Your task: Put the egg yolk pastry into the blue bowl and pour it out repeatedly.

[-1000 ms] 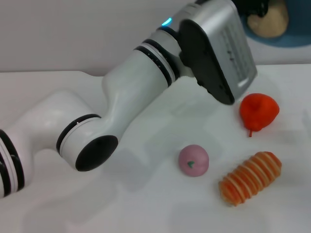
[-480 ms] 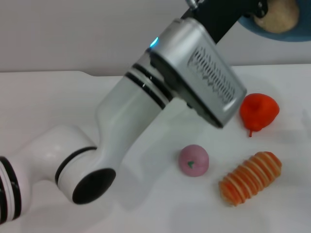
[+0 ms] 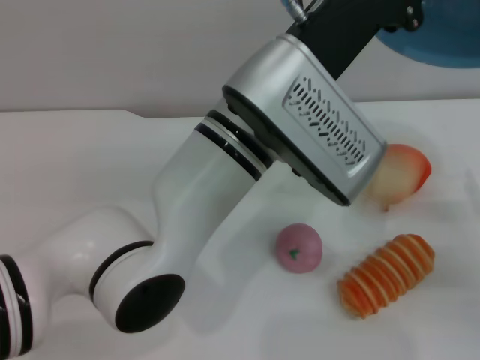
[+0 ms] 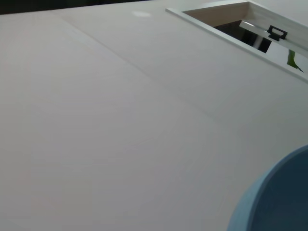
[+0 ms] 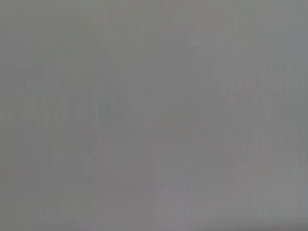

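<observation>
The left gripper's (image 3: pixel 390 15) jaws are cut off at one o'clock, so their state cannot be told; there it meets the round light-blue plastic bowl (image 3: pixel 442 41), raised above the white table (image 3: pixel 75 165). A blurred pale cream lump (image 3: pixel 390 180), probably the egg yolk pastry, overlaps a red fruit (image 3: pixel 418 166) at three o'clock. The right gripper stays hidden.

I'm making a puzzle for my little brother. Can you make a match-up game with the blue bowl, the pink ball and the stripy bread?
Things:
1. blue bowl
2. pink ball
3. stripy bread

Clues:
A. orange and cream ridges, lying nearest the front
B. up in the air, at the top
C. has a tiny green mark

Pairs: 1-B, 2-C, 3-A
</observation>
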Tool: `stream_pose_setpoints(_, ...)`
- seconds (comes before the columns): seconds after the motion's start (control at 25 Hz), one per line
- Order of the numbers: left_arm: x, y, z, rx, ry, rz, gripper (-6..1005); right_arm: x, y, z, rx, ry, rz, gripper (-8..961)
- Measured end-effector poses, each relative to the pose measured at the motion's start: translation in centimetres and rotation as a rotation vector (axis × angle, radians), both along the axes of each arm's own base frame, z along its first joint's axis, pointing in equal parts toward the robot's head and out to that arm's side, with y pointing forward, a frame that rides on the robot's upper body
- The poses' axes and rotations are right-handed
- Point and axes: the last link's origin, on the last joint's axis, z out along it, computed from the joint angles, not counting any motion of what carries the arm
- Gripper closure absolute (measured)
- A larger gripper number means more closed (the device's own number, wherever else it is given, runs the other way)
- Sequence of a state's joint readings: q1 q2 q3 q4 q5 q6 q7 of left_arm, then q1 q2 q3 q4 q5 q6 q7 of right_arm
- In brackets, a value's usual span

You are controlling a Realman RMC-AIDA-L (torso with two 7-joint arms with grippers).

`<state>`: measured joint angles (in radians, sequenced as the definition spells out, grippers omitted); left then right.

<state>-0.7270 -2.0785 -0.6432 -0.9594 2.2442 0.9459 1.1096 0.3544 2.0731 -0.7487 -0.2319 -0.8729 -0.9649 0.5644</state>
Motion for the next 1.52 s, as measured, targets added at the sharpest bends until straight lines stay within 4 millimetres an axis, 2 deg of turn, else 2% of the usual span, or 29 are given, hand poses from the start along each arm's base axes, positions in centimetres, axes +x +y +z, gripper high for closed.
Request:
stream_pose_setpoints(0.16,0.4,0.1,-0.7,-0.026,0.042,0.0,999,-0.1,-0.1,-0.2,-0.004,0.002,0.004,395)
stream_pose_setpoints(0.36,0.3,1.3,-1.9,-0.103,0.139,0.069,1000,-0.1,-0.2,-0.5,-0.011,0.009,0.001,395)
stream_pose_setpoints(0.56,-0.3,3.1,-0.9,-0.164,0.115,0.205,1000,-0.1,-0.3,-0.5,-0.013,0.011,0.001,395)
stream_pose_setpoints(0.84,-3.5,7.3,1.3,-0.316,0.105,0.491,1000,-0.1,-0.2,-0.5,-0.014,0.01,0.004,395)
stream_pose_setpoints(1.04,-7.3,9.6,2.6,-0.469,0.083,0.703,1000,-0.4,0.2,-0.5,-0.018,0.014,0.014,395)
stream_pose_setpoints(1.32,-12.3,11.0,3.8,-0.673,0.04,0.97,999,-1.1,1.2,-0.4,-0.023,0.006,0.037,395)
stream_pose_setpoints(1.48,-14.2,10.8,3.6,-0.758,0.115,1.148,999,-2.7,2.4,-0.9,-0.082,-0.031,0.112,395)
stream_pose_setpoints(1.52,-14.2,10.8,3.6,-0.758,0.115,1.148,999,-2.7,2.4,-0.9,-0.082,-0.031,0.112,395)
